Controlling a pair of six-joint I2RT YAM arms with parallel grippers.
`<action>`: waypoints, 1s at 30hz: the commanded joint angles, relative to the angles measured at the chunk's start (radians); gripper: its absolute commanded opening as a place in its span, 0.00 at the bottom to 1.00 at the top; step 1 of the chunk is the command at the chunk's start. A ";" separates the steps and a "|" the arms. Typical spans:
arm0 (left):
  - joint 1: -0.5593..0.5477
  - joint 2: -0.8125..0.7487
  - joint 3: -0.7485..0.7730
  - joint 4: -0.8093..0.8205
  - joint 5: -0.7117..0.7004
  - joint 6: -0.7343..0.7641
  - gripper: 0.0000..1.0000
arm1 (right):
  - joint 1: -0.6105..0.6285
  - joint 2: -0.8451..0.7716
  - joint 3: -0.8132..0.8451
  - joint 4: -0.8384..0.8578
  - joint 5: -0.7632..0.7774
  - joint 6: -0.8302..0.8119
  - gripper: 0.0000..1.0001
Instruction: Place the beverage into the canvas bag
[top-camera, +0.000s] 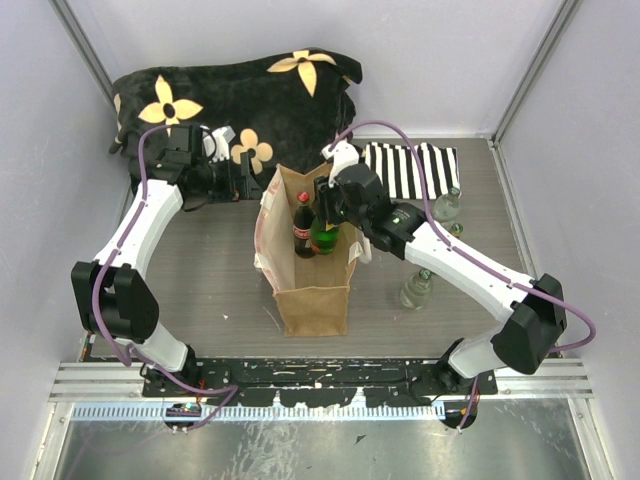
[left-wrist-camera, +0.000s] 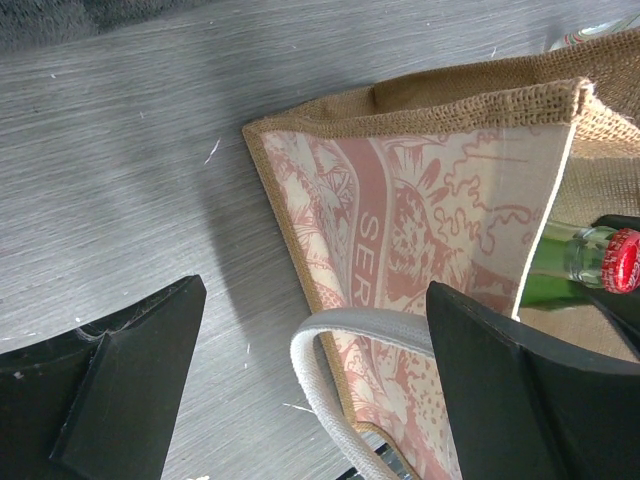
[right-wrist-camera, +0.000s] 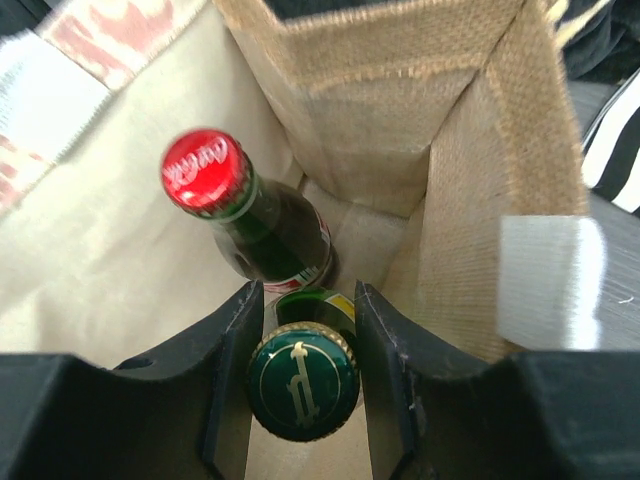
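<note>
The canvas bag (top-camera: 314, 298) stands upright and open at mid-table. A red-capped cola bottle (top-camera: 303, 226) stands inside it. My right gripper (top-camera: 331, 207) reaches into the bag's mouth from above. In the right wrist view it (right-wrist-camera: 307, 295) is shut on the neck of a green bottle with a green and gold cap (right-wrist-camera: 303, 375), next to the cola bottle (right-wrist-camera: 205, 172). My left gripper (top-camera: 240, 182) is open by the bag's far left corner. In the left wrist view its fingers (left-wrist-camera: 312, 300) straddle the cream handle (left-wrist-camera: 318, 372) without closing on it, beside the pinkish patterned side (left-wrist-camera: 420, 220).
A black flowered blanket (top-camera: 240, 90) lies at the back left. A black-and-white striped cloth (top-camera: 410, 168) lies at the back right. Clear glass bottles stand right of the bag, one (top-camera: 417, 288) near the right arm and one (top-camera: 447, 205) by the striped cloth.
</note>
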 joint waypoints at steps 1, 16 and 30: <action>-0.003 0.012 0.022 0.020 0.018 0.000 0.99 | 0.009 -0.088 -0.035 0.294 0.015 -0.026 0.01; -0.005 0.017 0.025 0.018 0.020 0.001 0.99 | 0.013 -0.028 -0.208 0.421 0.015 -0.089 0.01; -0.005 0.014 0.016 0.019 0.020 0.004 0.99 | 0.025 0.055 -0.212 0.379 0.011 -0.142 0.01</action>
